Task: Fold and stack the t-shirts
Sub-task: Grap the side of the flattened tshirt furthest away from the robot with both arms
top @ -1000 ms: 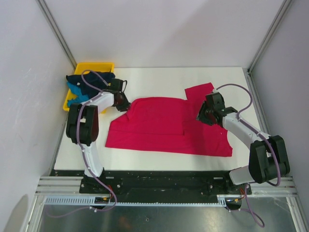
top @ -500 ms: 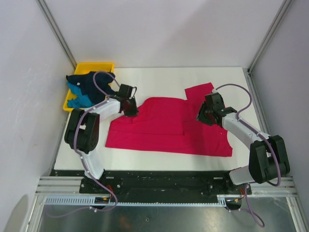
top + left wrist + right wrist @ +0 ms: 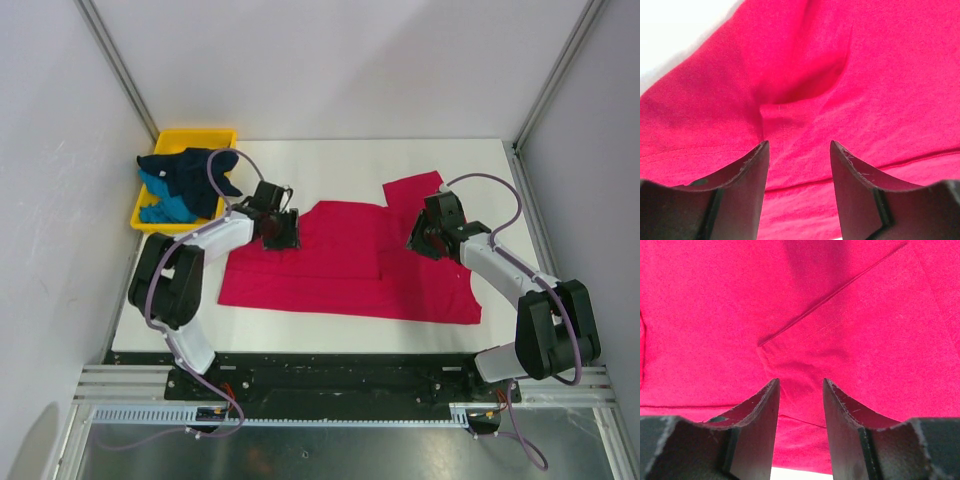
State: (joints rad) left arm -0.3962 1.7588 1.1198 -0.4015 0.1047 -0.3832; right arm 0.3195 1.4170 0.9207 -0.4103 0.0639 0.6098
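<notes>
The crimson-pink t-shirt [image 3: 340, 270] lies spread on the white table, its bottom part folded up and its right sleeve [image 3: 415, 190] sticking out at the back. My left gripper [image 3: 281, 228] is low over the shirt's upper left part, jaws open, with a small pucker of cloth just ahead of them in the left wrist view [image 3: 797, 145]. My right gripper [image 3: 424, 240] is low over the shirt's upper right part, jaws open above a fold edge [image 3: 801, 382]. The navy t-shirt [image 3: 190, 170] and the teal t-shirt [image 3: 165, 208] lie crumpled in the tray.
A yellow plastic tray [image 3: 195, 136] stands at the back left corner of the white table [image 3: 330, 160]. Grey walls with metal frame posts close in the left, back and right. The arm bases sit on a rail at the near edge.
My left gripper has moved right from the shirt's left edge onto its upper left part, and the cloth there has shifted inward. My right gripper has hardly moved.
</notes>
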